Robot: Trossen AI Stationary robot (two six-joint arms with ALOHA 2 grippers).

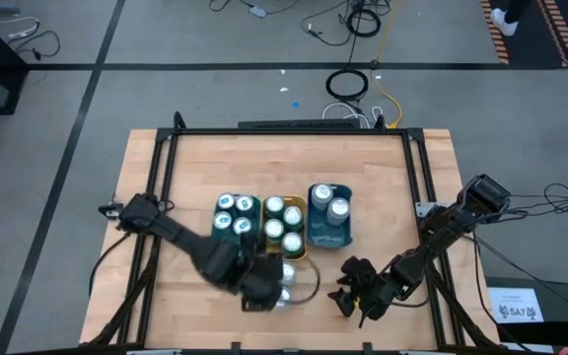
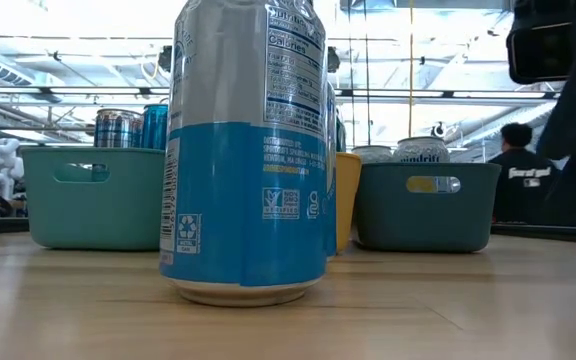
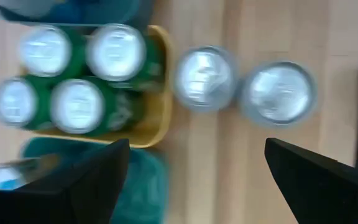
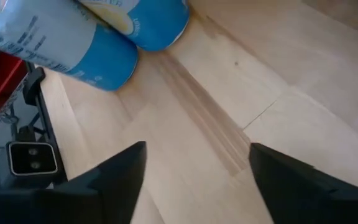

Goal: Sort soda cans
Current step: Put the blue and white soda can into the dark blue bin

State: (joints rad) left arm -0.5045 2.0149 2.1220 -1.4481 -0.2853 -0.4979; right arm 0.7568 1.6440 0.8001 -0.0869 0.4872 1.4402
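Note:
Two loose soda cans with blue-and-white sides stand side by side on the table near its near edge (image 1: 286,281); their silver tops (image 3: 204,78) (image 3: 278,93) show in the left wrist view, and one fills the low view (image 2: 243,150). My left gripper (image 1: 262,288) (image 3: 194,180) hovers open above and just beside them, pointing down. My right gripper (image 1: 353,291) (image 4: 194,180) is open low over the table, to the right of these cans (image 4: 73,43). Other cans stand in three trays.
Three trays sit side by side mid-table: a teal tray (image 1: 235,212) with blue cans, a yellow tray (image 1: 284,225) with green cans (image 3: 73,81), and a blue-grey tray (image 1: 328,212) with silver cans. A black frame (image 1: 294,131) rims the table. A person (image 2: 518,170) stands beyond the table.

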